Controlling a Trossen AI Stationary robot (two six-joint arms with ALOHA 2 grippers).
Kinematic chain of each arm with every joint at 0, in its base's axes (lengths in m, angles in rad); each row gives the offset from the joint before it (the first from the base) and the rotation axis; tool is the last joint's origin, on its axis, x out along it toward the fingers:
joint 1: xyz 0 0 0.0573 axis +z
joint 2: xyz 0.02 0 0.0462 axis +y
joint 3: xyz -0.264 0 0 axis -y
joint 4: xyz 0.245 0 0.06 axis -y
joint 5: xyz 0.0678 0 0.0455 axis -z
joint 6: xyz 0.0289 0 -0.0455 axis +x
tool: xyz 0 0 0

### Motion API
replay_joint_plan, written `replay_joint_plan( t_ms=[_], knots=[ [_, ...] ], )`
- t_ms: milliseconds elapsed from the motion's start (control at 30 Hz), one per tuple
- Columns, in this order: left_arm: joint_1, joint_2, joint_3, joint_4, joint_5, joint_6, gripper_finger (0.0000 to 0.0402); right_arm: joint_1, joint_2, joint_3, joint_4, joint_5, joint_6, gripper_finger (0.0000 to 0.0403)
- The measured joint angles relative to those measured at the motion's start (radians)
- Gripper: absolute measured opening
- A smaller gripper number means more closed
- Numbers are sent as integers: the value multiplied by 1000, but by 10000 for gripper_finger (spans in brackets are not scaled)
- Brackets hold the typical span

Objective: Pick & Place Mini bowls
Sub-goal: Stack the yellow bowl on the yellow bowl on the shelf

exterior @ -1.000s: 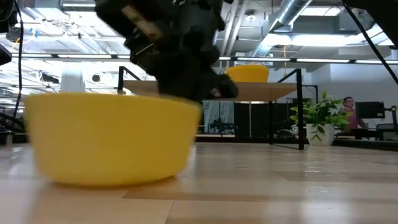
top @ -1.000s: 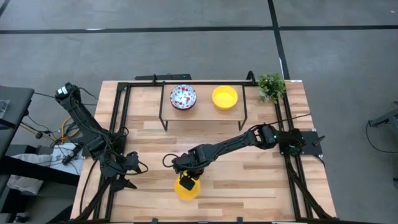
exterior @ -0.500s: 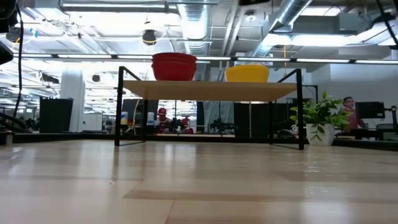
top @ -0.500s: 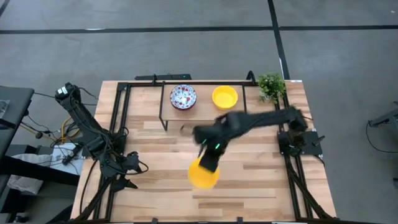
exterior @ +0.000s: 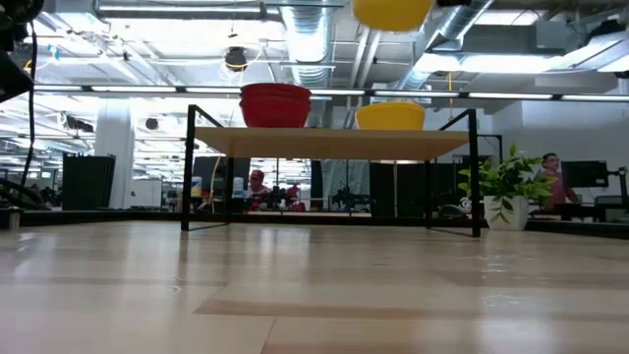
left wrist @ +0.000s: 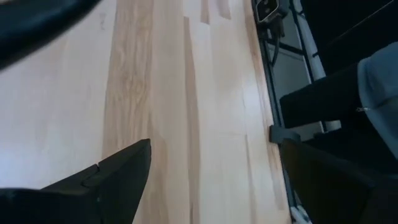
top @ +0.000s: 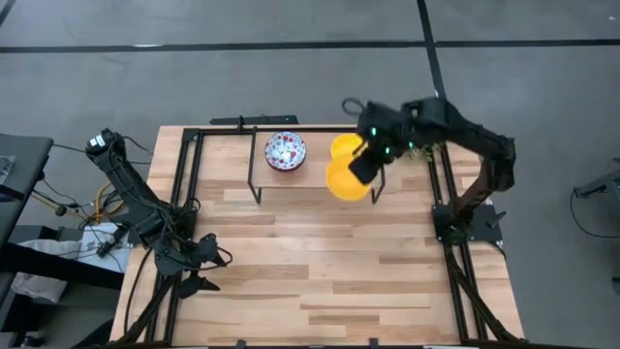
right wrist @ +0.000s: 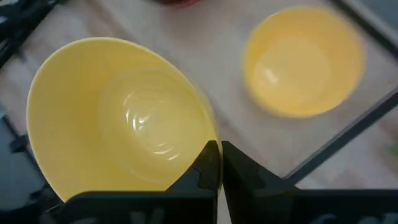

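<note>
While right tool (top: 365, 167) pinches empty yellow bowl (top: 345, 178) aloft, shelf (top: 315, 179) bowls empty, left tool (top: 199, 264) spread.

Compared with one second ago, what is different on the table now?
The right gripper, fingers shut on a yellow bowl, lifted it from the table's front edge and carried it up over the shelf. The speckled bowl, the other yellow bowl, the plant and the left gripper kept their places.
</note>
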Motion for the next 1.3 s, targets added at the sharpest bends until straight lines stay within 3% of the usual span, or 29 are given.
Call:
replay_joint_plan(
  t_ms=[333, 500, 633, 900, 1067, 1300],
  knots=[
    [54, -37, 0, 62, -152, 69, 356, -316, 33, 0, -3, -71, -320, 0],
    [206, -156, 2, 113, -50, 318, 356, -410, 47, -1, -3, -104, -420, 0],
    [393, -278, 2, 102, 121, 491, 356, -440, 44, 0, -3, -107, -460, 0],
    [707, -476, 1, -9, 317, 634, 356, -446, 45, 0, -3, -110, -489, 0],
    [785, -582, -29, -6, 344, 681, 356, -457, 45, 0, -3, -106, -489, 0],
    [803, -709, -149, 68, 341, 631, 356, -458, 45, 0, 25, -106, -504, 0]
  ],
)
